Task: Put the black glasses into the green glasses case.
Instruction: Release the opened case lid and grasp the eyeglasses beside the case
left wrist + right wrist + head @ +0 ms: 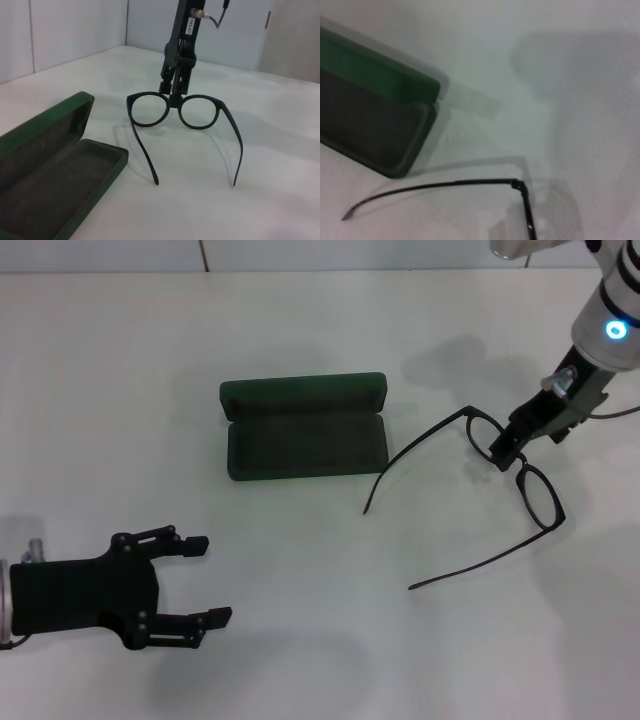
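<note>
White table [300,640]: your right gripper [508,448] pinches the black glasses [530,485] at the bridge, hiding it; green glasses case [305,430] lies open nearby; left gripper [205,580] is spread, idle.

black glasses [520,475] unfolded, beside open green glasses case [305,427]

The green glasses case [305,430] lies open on the desk [300,640], its lid standing raised, so its tray is reachable from above. Bare desk separates it from the black glasses [480,490], whose spread temple arms reach toward the case. The left gripper [190,580] sits near the front edge, well apart from both.
</note>
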You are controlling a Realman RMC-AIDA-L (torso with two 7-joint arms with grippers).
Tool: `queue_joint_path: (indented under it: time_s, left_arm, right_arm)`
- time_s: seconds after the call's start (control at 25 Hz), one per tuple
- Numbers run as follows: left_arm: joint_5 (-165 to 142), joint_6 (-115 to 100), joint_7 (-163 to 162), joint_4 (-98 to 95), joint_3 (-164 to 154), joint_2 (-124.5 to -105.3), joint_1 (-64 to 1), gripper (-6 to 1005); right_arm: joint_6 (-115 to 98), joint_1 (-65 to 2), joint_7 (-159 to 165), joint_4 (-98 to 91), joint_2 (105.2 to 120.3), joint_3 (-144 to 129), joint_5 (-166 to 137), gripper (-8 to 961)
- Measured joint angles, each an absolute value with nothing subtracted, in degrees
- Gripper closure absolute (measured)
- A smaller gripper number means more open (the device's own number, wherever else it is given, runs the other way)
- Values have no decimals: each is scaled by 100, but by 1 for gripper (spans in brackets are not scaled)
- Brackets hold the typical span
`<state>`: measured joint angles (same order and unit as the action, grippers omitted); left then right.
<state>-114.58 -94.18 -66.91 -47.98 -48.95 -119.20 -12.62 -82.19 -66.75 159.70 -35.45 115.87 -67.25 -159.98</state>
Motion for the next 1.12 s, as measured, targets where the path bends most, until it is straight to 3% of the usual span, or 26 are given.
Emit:
queue_joint_path:
  time_s: [0.64,1.12]
  left_arm:
    - [-11463,-9335,-6688,-4749,-4895,-11926,-1347,105]
    - [-11463,-9316,-6608,-4711,-4895,-11926,-1355,105]
  right_arm:
    - [-8072,-6642,15985,-3282,11619,-6737,-15626,219]
    - [-8076,-6589,16171,-3335,11619,-6911,-15680,502]
